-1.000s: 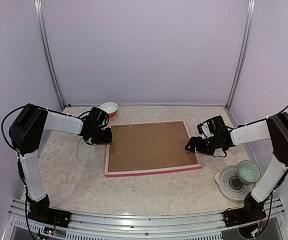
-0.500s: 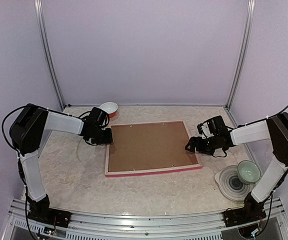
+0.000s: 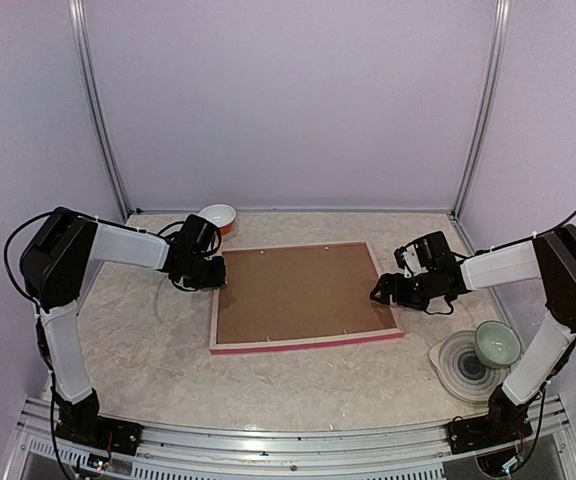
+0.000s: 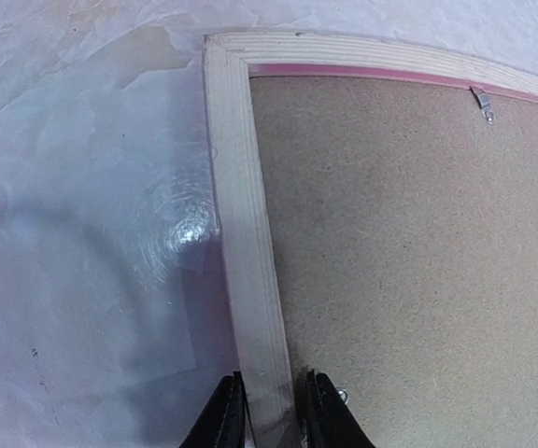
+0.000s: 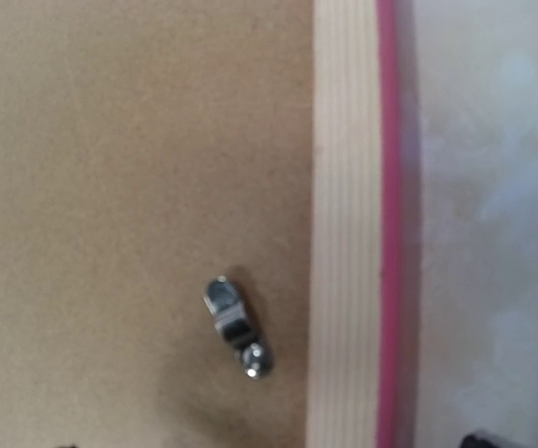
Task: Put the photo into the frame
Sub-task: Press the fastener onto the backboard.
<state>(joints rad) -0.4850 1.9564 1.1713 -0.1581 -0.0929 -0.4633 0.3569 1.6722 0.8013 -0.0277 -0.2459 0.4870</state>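
Observation:
The frame [image 3: 308, 343] lies face down in the middle of the table, pale back up and pink edge showing. A plain brown backing board [image 3: 298, 290] fills it; the photo is hidden. My left gripper [image 3: 218, 275] is at the frame's left side. In the left wrist view its fingers [image 4: 222, 415] stand on either side of the pale left rail [image 4: 241, 187], shut on it. My right gripper [image 3: 380, 292] hovers open over the right rail [image 5: 344, 233], above a small metal clip [image 5: 234, 327] on the board [image 5: 110, 140].
A red and white bowl [image 3: 218, 217] sits at the back left, just behind the left gripper. A pale green bowl [image 3: 496, 343] rests on a stack of clear plates [image 3: 463, 365] at the front right. Metal posts rise at the back corners.

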